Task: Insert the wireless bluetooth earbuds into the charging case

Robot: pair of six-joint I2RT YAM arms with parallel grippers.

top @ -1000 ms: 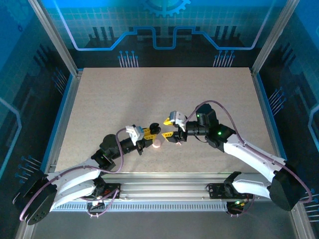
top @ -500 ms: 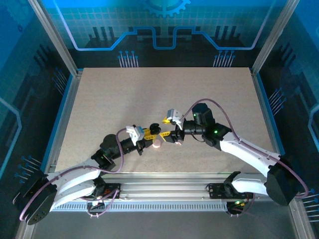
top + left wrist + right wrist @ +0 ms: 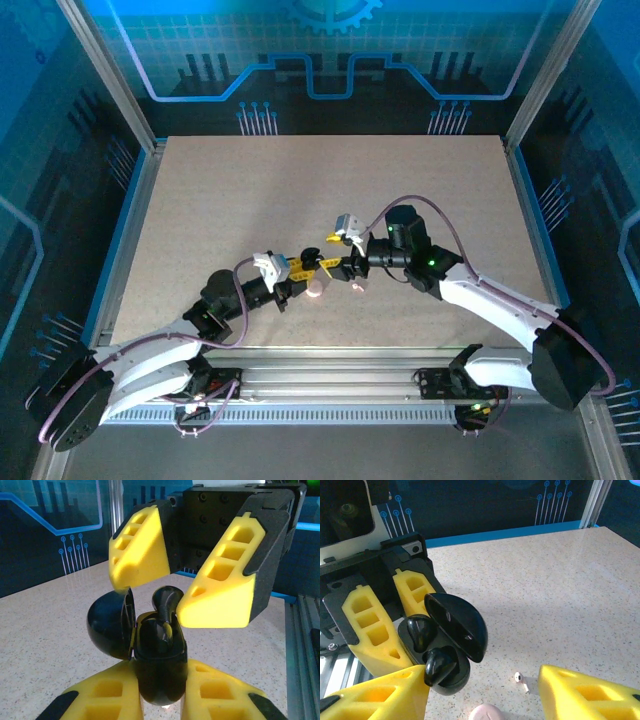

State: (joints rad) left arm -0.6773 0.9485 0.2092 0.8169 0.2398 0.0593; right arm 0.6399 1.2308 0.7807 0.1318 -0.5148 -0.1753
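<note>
Your left gripper (image 3: 160, 675) was clamped on the black charging case (image 3: 451, 681), its lid swung open; one black earbud (image 3: 420, 627) sat in its well; the second black earbud (image 3: 439, 664) stood proud of the other well, only partly in; your right gripper (image 3: 482, 675) had its jaws apart on either side of the case, gripping nothing; a whitish earbud (image 3: 521, 680) and the pink case (image 3: 485, 713) lay on the table (image 3: 560, 595) below. You seemed to be seating the second black bud; the next move called for a light, square press downward while the left held firm.
</note>
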